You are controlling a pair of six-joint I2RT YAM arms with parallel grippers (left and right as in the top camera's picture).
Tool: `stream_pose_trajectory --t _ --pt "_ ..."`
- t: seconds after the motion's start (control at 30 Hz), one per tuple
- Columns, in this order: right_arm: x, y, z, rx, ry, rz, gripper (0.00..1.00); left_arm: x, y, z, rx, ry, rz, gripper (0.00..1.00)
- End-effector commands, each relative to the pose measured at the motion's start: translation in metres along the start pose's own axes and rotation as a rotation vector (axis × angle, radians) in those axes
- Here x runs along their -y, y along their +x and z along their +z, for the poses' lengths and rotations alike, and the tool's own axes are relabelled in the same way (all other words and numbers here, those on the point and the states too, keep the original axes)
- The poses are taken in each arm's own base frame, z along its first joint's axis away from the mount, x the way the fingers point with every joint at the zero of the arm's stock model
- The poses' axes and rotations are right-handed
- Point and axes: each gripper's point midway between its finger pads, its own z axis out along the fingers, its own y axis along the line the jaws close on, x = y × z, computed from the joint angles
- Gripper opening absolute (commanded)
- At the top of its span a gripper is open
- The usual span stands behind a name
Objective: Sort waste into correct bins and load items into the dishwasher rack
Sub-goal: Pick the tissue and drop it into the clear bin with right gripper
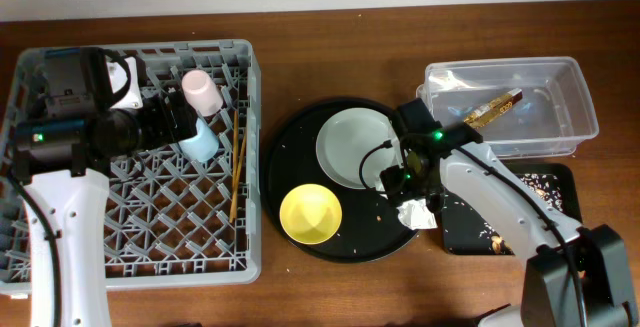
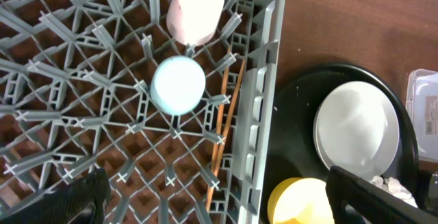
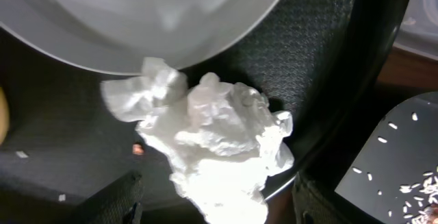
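The grey dishwasher rack (image 1: 60,267) holds a pink cup (image 1: 200,89), a blue cup (image 1: 204,143) and two chopsticks (image 1: 237,162). My left gripper (image 1: 185,125) hovers over the rack, open and empty. In the left wrist view (image 2: 219,207) the pink cup (image 2: 196,5), blue cup (image 2: 178,85) and chopsticks (image 2: 222,128) lie ahead of it. My right gripper (image 1: 408,199) is open, its fingers either side of the crumpled white napkin (image 3: 219,142) on the round tray's rim. The plate (image 1: 355,147) and yellow bowl (image 1: 311,214) sit on that tray. The wrapper (image 1: 492,110) lies in the clear tub (image 1: 575,117).
The large round black tray (image 1: 290,152) lies between the rack and the bins. The shallow black tray (image 1: 560,182) at the right holds scattered food scraps (image 1: 535,180). A few crumbs lie on the round tray. Bare wooden table shows in front.
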Motion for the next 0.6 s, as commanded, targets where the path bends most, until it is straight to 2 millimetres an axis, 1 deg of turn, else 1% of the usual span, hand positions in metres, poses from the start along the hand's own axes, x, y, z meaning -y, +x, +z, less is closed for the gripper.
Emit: stream_pose_trajectory --t 0.0,0.03,0.07,0.1,0.13,0.17,0.23,0.27,0.3,0.33,0.37,0.4,0.43,0.47,0.5,0.53,0.57 --pt "0.005 0.01 0.018 0.001 0.033 0.042 0.68 0.0 -0.002 -0.002 0.01 0.0 -0.009 0.99" --pt "0.005 0.014 0.027 0.006 0.032 0.058 0.68 0.0 -0.002 -0.003 0.01 0.0 -0.009 0.99" --pt "0.001 0.018 0.034 0.007 0.005 0.063 0.67 0.0 -0.002 -0.002 0.01 0.0 -0.009 0.99" --pt "-0.004 0.019 0.037 0.005 -0.026 0.063 0.67 0.0 -0.002 -0.002 0.01 0.0 -0.009 0.99" --pt "-0.009 0.022 0.038 -0.005 -0.052 0.063 0.62 0.0 -0.002 -0.002 0.01 0.0 -0.008 0.99" --pt "-0.011 0.023 0.038 -0.01 -0.067 0.063 0.54 0.0 -0.002 -0.003 0.01 0.0 -0.009 0.99" --pt "-0.015 0.025 0.038 -0.02 -0.088 0.064 0.41 0.0 -0.002 -0.003 0.01 0.0 -0.009 0.99" --pt "-0.018 0.028 0.037 -0.032 -0.105 0.063 0.23 0.0 -0.002 -0.003 0.01 0.0 -0.008 0.99" --pt "-0.021 0.028 0.031 -0.046 -0.123 0.065 0.15 0.0 -0.002 -0.002 0.01 0.0 -0.008 0.99" --pt "-0.026 0.022 0.02 -0.049 -0.153 0.066 0.1 0.0 -0.002 -0.003 0.01 0.0 -0.008 0.99" --pt "-0.034 0.006 -0.009 -0.033 -0.192 0.057 0.04 0.0 -0.002 -0.002 0.01 0.0 -0.009 0.99" --pt "-0.035 -0.01 -0.04 -0.008 -0.194 0.054 0.04 0.0 -0.002 -0.003 0.01 0.0 -0.008 0.99" --pt "-0.033 -0.029 -0.073 0.047 -0.195 0.042 0.04 0.0 -0.002 -0.003 0.01 0.0 -0.008 0.99" --pt "-0.023 -0.047 -0.1 0.108 -0.186 0.067 0.04 0.0 -0.002 -0.003 0.01 0.0 -0.009 0.99" --pt "0.006 -0.073 -0.131 0.219 -0.168 0.137 0.04 0.0 -0.002 -0.003 0.01 0.0 -0.008 0.99" --pt "0.033 -0.087 -0.144 0.284 -0.155 0.21 0.04 0.0 -0.002 -0.003 0.01 0.0 -0.009 0.99" --pt "0.082 -0.097 -0.147 0.349 -0.131 0.374 0.04 0.0 -0.002 -0.002 0.01 0.0 -0.008 0.99"
